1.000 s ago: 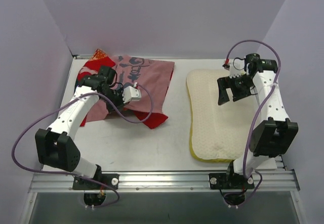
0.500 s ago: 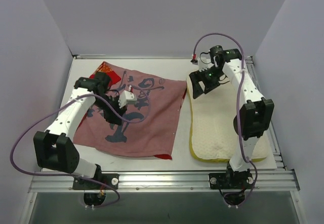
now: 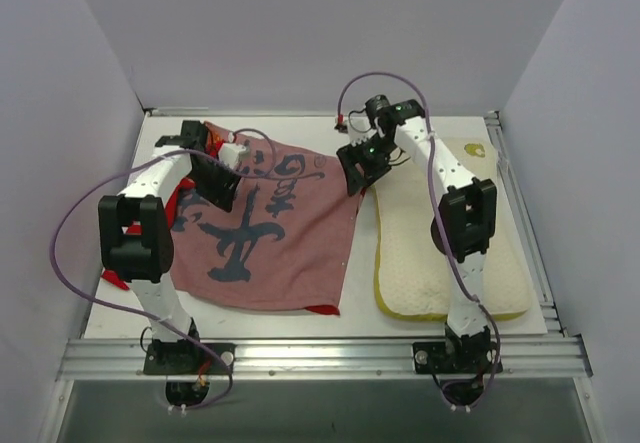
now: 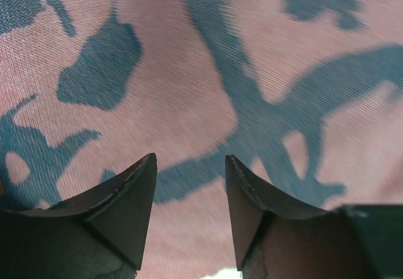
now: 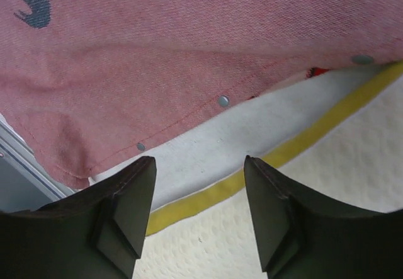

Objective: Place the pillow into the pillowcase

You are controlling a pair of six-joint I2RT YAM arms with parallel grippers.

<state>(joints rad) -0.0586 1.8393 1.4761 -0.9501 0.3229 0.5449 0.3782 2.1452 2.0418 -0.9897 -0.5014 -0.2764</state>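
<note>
The pillowcase [image 3: 270,248] lies spread flat on the left half of the table, dull pink side up with dark-blue marks; red shows at its left and front edges. The cream quilted pillow [image 3: 450,253] with a yellow band lies flat beside it on the right. My left gripper [image 3: 215,178] hovers open over the pillowcase's back left part; its view shows only pink cloth [image 4: 189,71] under the empty left gripper [image 4: 190,159]. My right gripper [image 3: 358,163] is open and empty at the pillow's back left corner. Below the right gripper [image 5: 199,159] are the pillowcase's snap-studded edge [image 5: 157,58], a bare strip of table and the pillow [image 5: 327,210].
A white table [image 3: 300,125] is boxed in by purple walls on three sides. A metal rail [image 3: 320,358] with both arm bases runs along the near edge. Purple cables loop off both arms. A narrow gap of table separates pillowcase and pillow.
The pillowcase, bunched at the back left a second ago, now lies spread out. The left gripper has opened and let it go. The right gripper swung left off the pillow and narrowed.
</note>
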